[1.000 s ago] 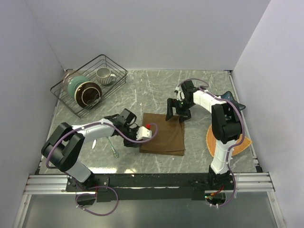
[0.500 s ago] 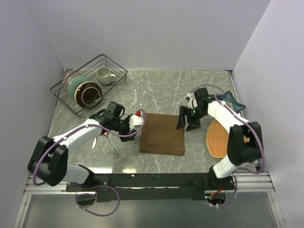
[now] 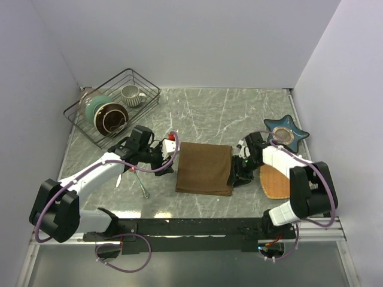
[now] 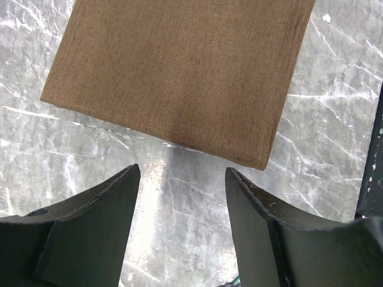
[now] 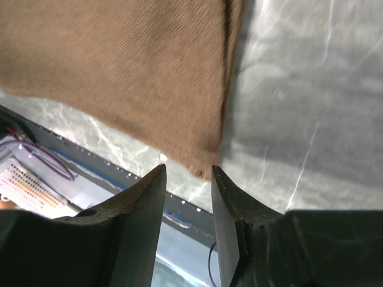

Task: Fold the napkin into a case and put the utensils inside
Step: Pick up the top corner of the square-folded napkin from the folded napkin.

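Two grippers bracket the napkin [image 3: 204,168] on the desk [image 3: 203,113]: my left gripper [image 4: 182,173], spread wide apart, faces its edge just ahead; my right gripper [image 5: 188,169], narrowly apart, straddles a corner, I judge to lift it for folding

left pincer [image 3: 170,159] backed off napkin [image 3: 205,168]; right pincer [image 3: 235,177] reached its near-right corner.

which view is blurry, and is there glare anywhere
Right wrist view: the napkin looks soft and smeared, and its weave is barely readable. Left wrist view: sharp, with the weave crisp, but a bright glare patch sits on the marble table just off the cloth's edge. Top external view: in focus, but with bright glare patches on the table's near edge, left of centre.
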`<state>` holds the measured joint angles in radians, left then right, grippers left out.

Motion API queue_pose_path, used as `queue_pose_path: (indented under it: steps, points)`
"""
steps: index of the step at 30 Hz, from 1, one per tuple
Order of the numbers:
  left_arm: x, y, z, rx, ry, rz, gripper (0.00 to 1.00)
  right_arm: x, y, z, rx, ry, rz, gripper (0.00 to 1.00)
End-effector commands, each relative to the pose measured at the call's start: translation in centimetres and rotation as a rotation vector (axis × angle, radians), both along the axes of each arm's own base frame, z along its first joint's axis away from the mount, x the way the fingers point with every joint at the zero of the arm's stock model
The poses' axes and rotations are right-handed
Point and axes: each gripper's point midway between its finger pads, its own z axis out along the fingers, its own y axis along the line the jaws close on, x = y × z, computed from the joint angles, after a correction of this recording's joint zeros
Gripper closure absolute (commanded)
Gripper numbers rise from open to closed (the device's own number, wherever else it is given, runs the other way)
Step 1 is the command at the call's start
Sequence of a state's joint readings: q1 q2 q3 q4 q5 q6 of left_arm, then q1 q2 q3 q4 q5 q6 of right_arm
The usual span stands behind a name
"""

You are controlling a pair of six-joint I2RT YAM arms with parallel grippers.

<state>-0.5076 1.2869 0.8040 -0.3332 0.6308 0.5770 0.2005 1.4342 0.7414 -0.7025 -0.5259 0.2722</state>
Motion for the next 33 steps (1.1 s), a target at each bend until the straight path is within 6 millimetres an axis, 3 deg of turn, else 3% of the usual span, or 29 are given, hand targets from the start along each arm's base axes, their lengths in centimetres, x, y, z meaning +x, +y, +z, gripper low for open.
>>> queue_pose_path:
  steps: [1,9,16,24,33]
  points:
    - [-0.1,-0.8,1.6,-0.058,-0.024,-0.018,0.35,1.8,0.4,-0.6,0.007,0.003,-0.009,0.56]
    - [-0.2,-0.6,1.6,-0.053,-0.042,-0.022,0.34,1.5,0.1,-0.9,-0.002,0.053,-0.005,0.51]
    - [-0.3,-0.6,1.3,-0.053,-0.035,-0.024,0.34,0.6,0.0,-0.3,0.011,0.039,-0.007,0.57]
    - [0.1,-0.8,1.6,-0.052,-0.049,-0.027,0.34,0.3,-0.1,-1.1,0.002,0.064,-0.016,0.45]
    - [0.2,-0.8,1.7,-0.053,-0.050,-0.027,0.34,-0.1,0.0,-1.3,0.020,0.101,-0.011,0.50]
